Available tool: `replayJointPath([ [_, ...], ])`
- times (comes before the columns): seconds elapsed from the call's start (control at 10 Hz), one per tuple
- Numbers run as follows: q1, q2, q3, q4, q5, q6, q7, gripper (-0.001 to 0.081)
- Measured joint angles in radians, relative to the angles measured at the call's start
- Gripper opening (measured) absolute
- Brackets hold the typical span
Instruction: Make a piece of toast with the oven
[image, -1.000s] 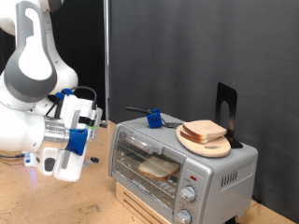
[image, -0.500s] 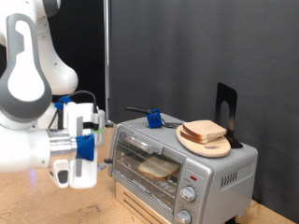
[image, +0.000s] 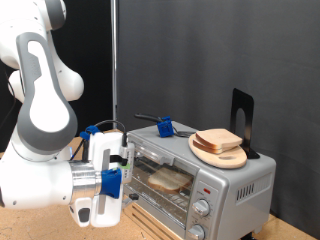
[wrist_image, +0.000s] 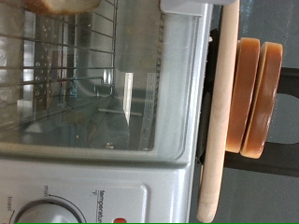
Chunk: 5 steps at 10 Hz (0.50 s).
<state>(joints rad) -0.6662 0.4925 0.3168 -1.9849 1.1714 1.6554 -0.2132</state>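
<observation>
The silver-grey oven (image: 205, 178) stands on a wooden board at the exterior view's right, with its glass door shut. One slice of toast (image: 170, 180) lies on the wire rack inside. In the wrist view the toast (wrist_image: 62, 5) shows only as a corner behind the glass of the oven (wrist_image: 140, 103). My gripper (image: 121, 176) hangs just off the oven's left side, level with the door, and nothing shows between its fingers. The fingers do not show in the wrist view.
A round wooden plate (image: 232, 159) with a pile of bread slices (image: 218, 140) sits on the oven's top; its edge (wrist_image: 220, 112) shows in the wrist view. A blue-handled tool (image: 164, 127) and a black stand (image: 243, 120) are also on top. Two knobs (image: 201, 209) are at the front right.
The arm has swung down and to the exterior view's right, and the hand is now close beside the oven's left side. The oven, toast and plate have not moved.
</observation>
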Motion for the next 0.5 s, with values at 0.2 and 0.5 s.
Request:
replayJointPath([
  [0.2, -0.011, 0.004, 0.002, 0.000, 0.040, -0.052, -0.003, 0.0680],
  [0.5, 0.008, 0.058, 0.017, 0.042, 0.163, 0.043, -0.010, 0.0680],
])
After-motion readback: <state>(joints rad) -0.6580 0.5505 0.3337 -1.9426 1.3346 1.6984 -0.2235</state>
